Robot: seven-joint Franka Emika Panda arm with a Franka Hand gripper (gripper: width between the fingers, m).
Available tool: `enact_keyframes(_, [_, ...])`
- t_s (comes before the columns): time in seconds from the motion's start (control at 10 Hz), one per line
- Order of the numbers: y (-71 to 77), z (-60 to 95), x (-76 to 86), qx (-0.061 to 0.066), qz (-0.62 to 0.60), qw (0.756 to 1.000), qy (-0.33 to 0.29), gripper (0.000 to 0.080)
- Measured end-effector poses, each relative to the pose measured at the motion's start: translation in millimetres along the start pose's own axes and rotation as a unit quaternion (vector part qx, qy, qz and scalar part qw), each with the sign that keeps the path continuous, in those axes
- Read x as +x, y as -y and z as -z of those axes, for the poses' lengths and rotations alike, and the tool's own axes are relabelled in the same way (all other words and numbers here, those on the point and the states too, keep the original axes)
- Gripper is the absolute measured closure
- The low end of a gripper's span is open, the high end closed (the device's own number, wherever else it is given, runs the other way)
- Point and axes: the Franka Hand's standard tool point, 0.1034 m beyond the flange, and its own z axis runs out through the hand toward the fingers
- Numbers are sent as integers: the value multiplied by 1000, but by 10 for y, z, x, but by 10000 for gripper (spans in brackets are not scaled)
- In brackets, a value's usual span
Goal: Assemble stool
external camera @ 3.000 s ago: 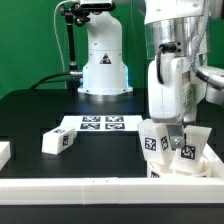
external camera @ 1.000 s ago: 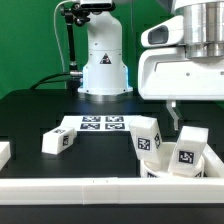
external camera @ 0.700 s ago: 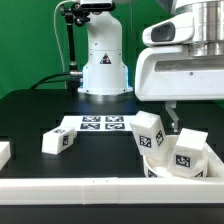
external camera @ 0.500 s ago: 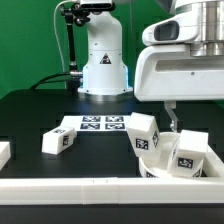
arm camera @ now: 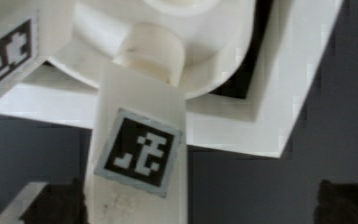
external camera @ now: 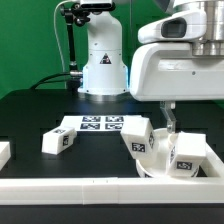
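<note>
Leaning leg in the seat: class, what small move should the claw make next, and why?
Probably lift the open claw clear of the leaning leg, which is meant to slant. It sits tilted in the seat, and the claw hangs above the seat holding nothing. The loose leg on the table can likely wait.

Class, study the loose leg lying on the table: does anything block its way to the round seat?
Nothing visible does: the table is bare between the loose leg and the seat. The marker board lies flat beside that path.
</note>
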Motion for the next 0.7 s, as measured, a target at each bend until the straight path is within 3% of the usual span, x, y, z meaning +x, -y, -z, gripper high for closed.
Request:
enact_keyframes(0.5, [-186, 182, 75, -20, 136, 990, -5, 150])
enact_keyframes(0.7, [-270, 189, 70, -28, 187, 982, -1, 150])
